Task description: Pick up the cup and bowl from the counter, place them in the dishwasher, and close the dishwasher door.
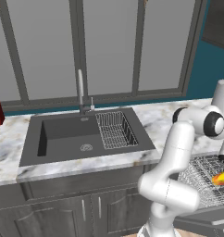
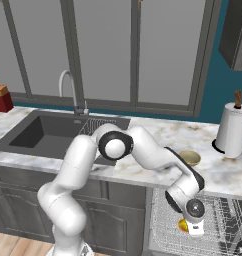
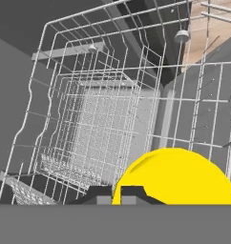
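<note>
Left base view: the arm reaches down right of the sink (image 1: 86, 134), over the dishwasher (image 1: 204, 178) rack, where the yellow cup (image 1: 221, 178) shows.

Right base view: the gripper (image 2: 195, 229) hangs low in the rack beside the cup (image 2: 183, 225); the bowl (image 2: 189, 158) sits on the counter (image 2: 158, 131).

Hand view: the fingertips (image 3: 100, 193) are pinched together on the cup's rim (image 3: 179, 176).

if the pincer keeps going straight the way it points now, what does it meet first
Most likely the wire rack of the dishwasher: the pincer, shut on the yellow cup, points into the grid. Depth is unclear, so which wire comes first I cannot tell.
</note>
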Motion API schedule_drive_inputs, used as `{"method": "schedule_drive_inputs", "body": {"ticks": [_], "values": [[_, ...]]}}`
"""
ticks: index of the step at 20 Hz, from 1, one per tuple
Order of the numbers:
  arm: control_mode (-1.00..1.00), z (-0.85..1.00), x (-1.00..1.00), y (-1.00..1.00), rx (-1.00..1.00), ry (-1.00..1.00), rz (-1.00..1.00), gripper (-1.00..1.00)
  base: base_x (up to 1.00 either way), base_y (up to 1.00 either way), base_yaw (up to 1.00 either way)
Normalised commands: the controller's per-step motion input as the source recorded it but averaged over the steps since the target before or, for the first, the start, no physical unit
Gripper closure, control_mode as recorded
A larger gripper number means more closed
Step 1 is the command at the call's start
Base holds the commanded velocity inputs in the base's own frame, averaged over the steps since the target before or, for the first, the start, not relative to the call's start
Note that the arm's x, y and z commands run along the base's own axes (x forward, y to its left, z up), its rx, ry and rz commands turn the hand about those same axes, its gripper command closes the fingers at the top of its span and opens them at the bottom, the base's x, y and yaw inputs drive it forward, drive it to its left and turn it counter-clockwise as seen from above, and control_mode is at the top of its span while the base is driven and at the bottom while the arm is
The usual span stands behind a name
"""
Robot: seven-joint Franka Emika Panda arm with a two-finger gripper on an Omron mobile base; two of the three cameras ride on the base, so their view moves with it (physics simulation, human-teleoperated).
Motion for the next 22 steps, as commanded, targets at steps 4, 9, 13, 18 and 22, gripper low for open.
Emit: {"method": "schedule_drive_inputs", "body": {"ticks": [4, 9, 13, 18, 22], "values": [[-1.0, -0.35, 0.28, -0.07, 0.0, 0.0, -0.04, 1.0, 0.0, 0.0, 0.0], [-1.0, -0.37, 0.22, -0.06, 0.0, 0.0, -0.04, 1.0, 0.0, 0.0, 0.0], [-1.0, -0.54, 0.0, -0.02, 0.0, -0.01, -0.02, 1.0, 0.0, 0.0, 0.0], [-1.0, -0.53, 0.0, -0.04, 0.0, -0.01, -0.02, 1.0, 0.0, 0.0, 0.0], [-1.0, -0.42, 0.0, -0.04, 0.0, -0.02, -0.03, -1.0, 0.0, 0.0, 0.0]]}}
